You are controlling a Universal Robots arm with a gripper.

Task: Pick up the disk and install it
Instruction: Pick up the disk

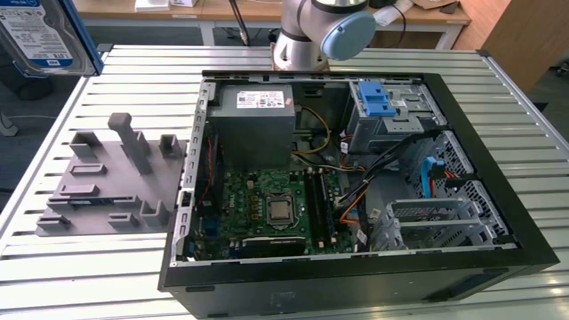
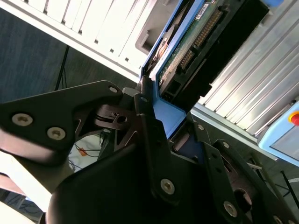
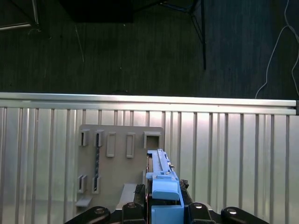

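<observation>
**benchrat:** So where's the disk (image 1: 40, 33) at right now?

**slotjockey:** Up in the air. In the exterior view it's in the far corner on the exterior view's left, label side showing, well apart from the open computer case (image 1: 356, 280) sitting on the slatted tabletop (image 1: 498, 87).

**benchrat:** And the hand?

**slotjockey:** In the second wrist view the hand (image 2: 170, 119) is clamped narrow on the disk's blue carrier (image 2: 166, 114), and you can see the green circuit board (image 2: 187, 51) on the underside. The first wrist view has the disk (image 3: 161, 170) edge-on, hanging over the edge of the grey fixture (image 3: 117, 154) lying on the tabletop.

**benchrat:** Case?

**slotjockey:** Drive cage (image 1: 387, 110) with the blue handle sits next to the power supply (image 1: 253, 127).
</observation>
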